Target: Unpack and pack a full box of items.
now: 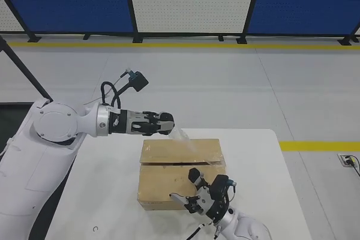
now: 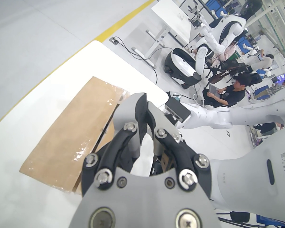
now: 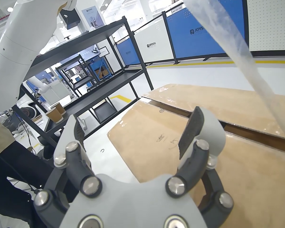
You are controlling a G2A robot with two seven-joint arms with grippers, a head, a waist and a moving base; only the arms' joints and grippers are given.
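A brown cardboard box [image 1: 168,186] [image 2: 71,129] [image 3: 239,167] stands in the middle of the white table [image 1: 108,192], its two top flaps lying flat with a narrow gap along the seam. A strip of clear tape [image 1: 189,141] [image 3: 228,39] stretches up from the box's far flap to my left gripper [image 1: 168,123] [image 2: 146,110], which hangs above the box's far left corner and is shut on the strip. My right gripper [image 1: 189,189] [image 3: 135,124] sits open at the box's near side, over the near flap, with nothing between its fingers.
Bare tabletop [image 2: 104,58] runs left and right of the box. A small dark ring-shaped mark [image 1: 95,228] [image 3: 102,150] lies near the front left. Black shelving [image 3: 104,48] with paper cups [image 3: 57,113] stands beyond the table's left side.
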